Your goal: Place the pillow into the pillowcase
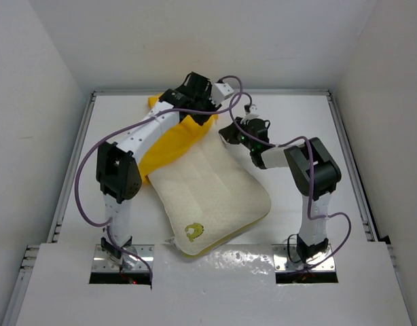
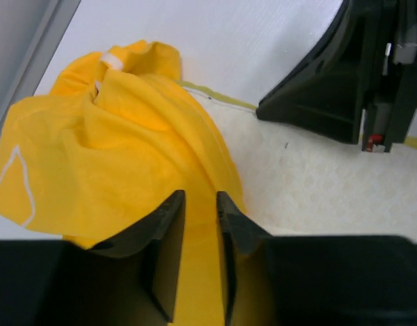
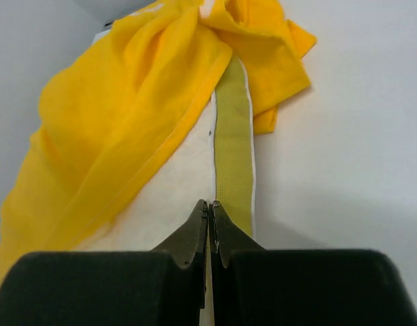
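Top external view first. Shows the pillow (image 1: 215,193) flat on the table (image 1: 297,122), long axis running diagonally from the near end with the logo to the far end. Shows the pillowcase (image 1: 169,144) bunched over the far-left part, only partly drawn on, most of the pillow bare. Places both arms at that far end: left one over the pillowcase, right one at the pillow's far-right edge, just beside the cloth.

Left wrist view next. Finds the left gripper (image 2: 200,200) narrowly parted over crumpled yellow cloth, pillowcase showing through the gap. Looks slack rather than pinching, though cannot tell whether a fold is caught lower down.

Right wrist view last. Finds the right gripper (image 3: 209,207) pressed together, tips at the seam between the pillow's white face and its yellow-green band (image 3: 233,149). Cannot tell whether any cover is nipped between them. Looks straight along that band to where it vanishes under the pillowcase directly ahead.

Seems early to midway through the task. Turns on one relation: pillowcase rim lying just far of the right gripper, along the pillow's long edge. Probably calls for a pull toward the near side, down that axis, to draw cloth over bare pillow. Favours the right gripper for the band side, the left gripper for the other. Risks dragging the pillow along with the cloth.
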Controlling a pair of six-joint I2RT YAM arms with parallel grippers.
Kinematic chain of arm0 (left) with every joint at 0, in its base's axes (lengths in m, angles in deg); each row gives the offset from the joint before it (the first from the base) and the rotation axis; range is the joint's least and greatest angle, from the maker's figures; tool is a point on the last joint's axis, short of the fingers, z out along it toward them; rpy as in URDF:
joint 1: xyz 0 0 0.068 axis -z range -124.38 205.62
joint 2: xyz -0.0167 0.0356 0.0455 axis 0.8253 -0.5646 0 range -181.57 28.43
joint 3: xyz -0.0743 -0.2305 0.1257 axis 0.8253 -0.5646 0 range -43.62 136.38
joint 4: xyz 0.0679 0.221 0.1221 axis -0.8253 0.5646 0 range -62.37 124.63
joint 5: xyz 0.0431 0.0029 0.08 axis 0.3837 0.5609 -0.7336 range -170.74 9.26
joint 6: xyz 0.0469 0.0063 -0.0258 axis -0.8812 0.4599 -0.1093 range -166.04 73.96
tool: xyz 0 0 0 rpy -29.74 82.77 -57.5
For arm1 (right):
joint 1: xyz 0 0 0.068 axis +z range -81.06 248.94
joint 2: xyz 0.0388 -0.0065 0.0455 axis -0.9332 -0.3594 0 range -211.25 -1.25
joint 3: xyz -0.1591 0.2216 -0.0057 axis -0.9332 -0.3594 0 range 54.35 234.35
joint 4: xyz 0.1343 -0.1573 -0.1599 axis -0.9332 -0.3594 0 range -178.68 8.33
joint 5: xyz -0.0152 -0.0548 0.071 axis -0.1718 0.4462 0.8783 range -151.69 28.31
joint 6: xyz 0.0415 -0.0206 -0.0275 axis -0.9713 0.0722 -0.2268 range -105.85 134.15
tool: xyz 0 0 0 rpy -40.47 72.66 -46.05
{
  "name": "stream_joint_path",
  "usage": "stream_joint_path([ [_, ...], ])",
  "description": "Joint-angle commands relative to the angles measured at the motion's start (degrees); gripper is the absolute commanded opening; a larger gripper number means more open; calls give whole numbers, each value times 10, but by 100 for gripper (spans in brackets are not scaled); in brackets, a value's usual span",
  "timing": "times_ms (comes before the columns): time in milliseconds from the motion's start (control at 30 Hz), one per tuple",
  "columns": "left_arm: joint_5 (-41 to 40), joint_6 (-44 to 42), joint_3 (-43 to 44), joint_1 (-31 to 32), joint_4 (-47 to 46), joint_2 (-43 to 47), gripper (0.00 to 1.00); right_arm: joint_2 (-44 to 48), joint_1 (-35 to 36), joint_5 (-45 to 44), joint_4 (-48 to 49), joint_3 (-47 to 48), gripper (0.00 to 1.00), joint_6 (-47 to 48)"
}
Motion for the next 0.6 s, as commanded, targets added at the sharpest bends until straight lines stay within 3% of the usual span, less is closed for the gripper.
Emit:
stream_joint_path([
  [0, -18, -14, 0, 15, 22, -6, 25, 3, -16, -51, -38, 30, 3, 31],
  [33, -22, -16, 4, 18, 31, -10, 32, 1, -30, -51, -65, 56, 3, 37],
  [67, -30, -20, 6, 36, 37, -13, 46, 1, -37, -51, -105, 63, 5, 36],
  [133, -59, -14, 6, 67, 36, -20, 56, 8, -51, -54, -118, 59, 5, 28],
  [167, -59, -6, 3, 75, 30, -23, 69, 13, -52, -59, -118, 53, 7, 27],
  [267, -49, 33, -36, 94, -10, -36, 90, 41, -53, -63, -158, 41, 8, 25],
  [433, -69, 118, -59, 99, -58, -64, 93, 95, -53, -64, -176, -46, 4, -12],
  [567, -10, 110, -102, 118, -79, -69, 92, 137, -53, -53, -158, -104, 5, -36],
])
